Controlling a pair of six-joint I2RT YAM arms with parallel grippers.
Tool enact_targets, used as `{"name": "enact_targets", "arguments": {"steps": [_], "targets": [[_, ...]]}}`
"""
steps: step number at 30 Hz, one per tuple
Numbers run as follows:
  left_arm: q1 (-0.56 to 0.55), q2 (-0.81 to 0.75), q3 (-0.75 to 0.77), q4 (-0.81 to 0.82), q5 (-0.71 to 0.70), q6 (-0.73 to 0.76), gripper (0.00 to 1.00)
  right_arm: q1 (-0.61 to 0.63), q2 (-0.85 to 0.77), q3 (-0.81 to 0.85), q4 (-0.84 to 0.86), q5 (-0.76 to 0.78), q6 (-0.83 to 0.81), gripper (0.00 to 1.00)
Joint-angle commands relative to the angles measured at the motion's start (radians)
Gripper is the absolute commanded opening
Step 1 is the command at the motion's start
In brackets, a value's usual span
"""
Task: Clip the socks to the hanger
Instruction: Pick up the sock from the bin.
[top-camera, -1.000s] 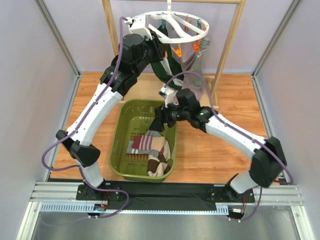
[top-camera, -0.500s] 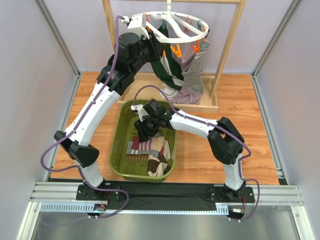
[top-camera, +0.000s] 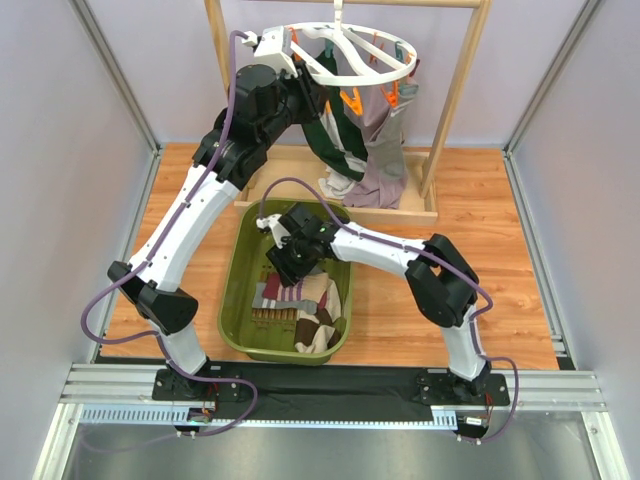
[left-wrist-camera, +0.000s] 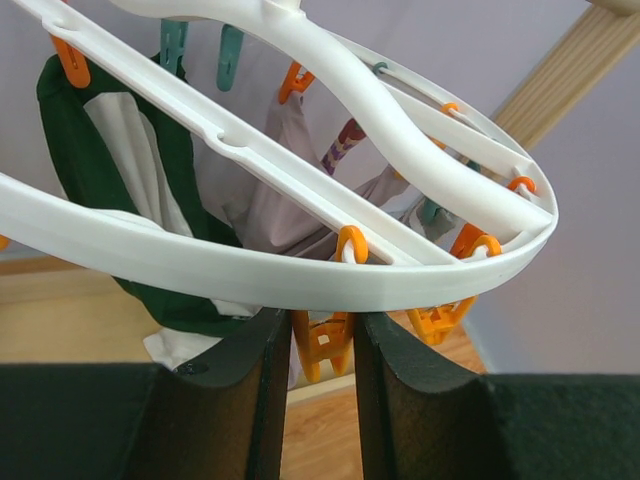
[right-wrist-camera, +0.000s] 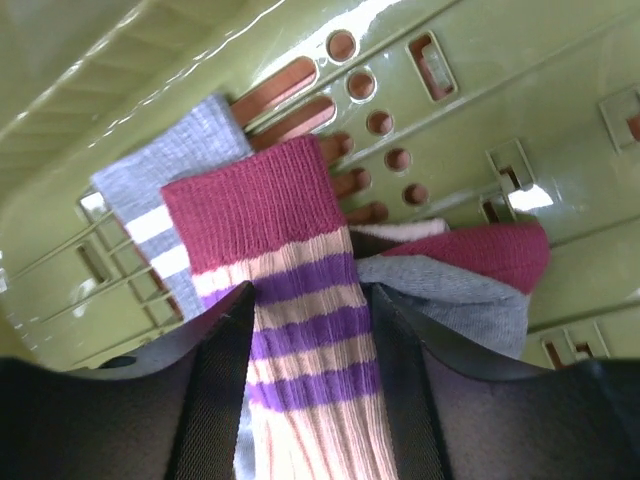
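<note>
- We see the white round hanger (left-wrist-camera: 250, 275) hooked on a light wooden rack (top-camera: 455, 100) at the far side of the wooden surface (top-camera: 480, 290).
- The hanger's ring and curved spokes carry dangling orange and teal clips.
- The left gripper (left-wrist-camera: 322, 325) is raised just under the near rim of the ring.
- Its jaws are closed on one orange clip (left-wrist-camera: 325, 350), touching it on both sides (the clip fills the whole gap between them).
- A dark green sock (top-camera: 325, 135) and a lilac-grey sock (top-camera: 385, 150) already hang from the hanger.
- These two socks hang side by side, the green one on the left, their lower ends near the rack's base.
- An olive-green slotted basket (top-camera: 240, 270) sits on the surface near the arms, to the near side of the rack.
- The right gripper (right-wrist-camera: 312, 295) reaches down into the far half of the basket.
- Its jaws are closing on the maroon-pink striped sock (right-wrist-camera: 270, 215), one finger at each long edge.
- The sock's maroon cuff points away from the wrist, towards the basket wall.
- A grey sock with white stripes (right-wrist-camera: 165, 190) lies partly under the striped one, on its left in the wrist view.
- A brown-and-cream argyle sock (top-camera: 315, 335) lies at the near end of the basket, apart from the gripper.
</note>
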Motion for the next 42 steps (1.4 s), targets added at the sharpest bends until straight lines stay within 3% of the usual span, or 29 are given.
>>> {"name": "enact_targets", "arguments": {"steps": [1,4,5,7,10,15,20,22,28,31,37,42], "targets": [[0.004,-0.016,-0.001,0.012,0.03,-0.014,0.0,0.021,0.04,0.06,-0.026,0.064,-0.033,0.47],[0.005,-0.019,-0.003,0.009,0.029,-0.014,0.0,0.023,0.055,0.074,-0.029,0.07,-0.035,0.35],[0.008,-0.019,-0.003,0.007,0.029,-0.014,0.0,0.023,0.058,0.078,-0.037,0.078,-0.033,0.22],[0.008,-0.022,-0.006,0.007,0.03,-0.014,0.0,0.023,0.034,0.068,-0.04,0.106,-0.027,0.11],[0.012,-0.028,-0.006,0.004,0.027,-0.01,0.0,0.023,-0.056,-0.004,0.0,0.132,-0.024,0.01],[0.018,-0.045,-0.037,0.011,0.023,-0.008,0.0,0.02,-0.265,-0.123,0.064,0.133,-0.025,0.01],[0.024,-0.058,-0.052,0.02,0.03,-0.016,0.0,-0.058,-0.434,-0.222,0.182,0.094,0.057,0.04],[0.025,-0.059,-0.054,0.021,0.035,-0.019,0.0,-0.083,-0.437,-0.232,0.21,0.081,0.085,0.1],[0.025,-0.058,-0.052,0.027,0.044,-0.023,0.0,-0.117,-0.322,-0.183,0.25,0.089,0.137,0.0],[0.025,-0.059,-0.051,0.026,0.047,-0.022,0.0,-0.129,-0.311,-0.193,0.291,0.075,0.159,0.0],[0.031,-0.085,-0.064,0.024,0.042,-0.023,0.0,-0.157,-0.538,-0.46,0.611,0.09,0.209,0.0],[0.059,-0.133,-0.17,0.101,0.145,-0.173,0.0,-0.175,-0.759,-0.597,0.816,0.09,0.138,0.0]]}}
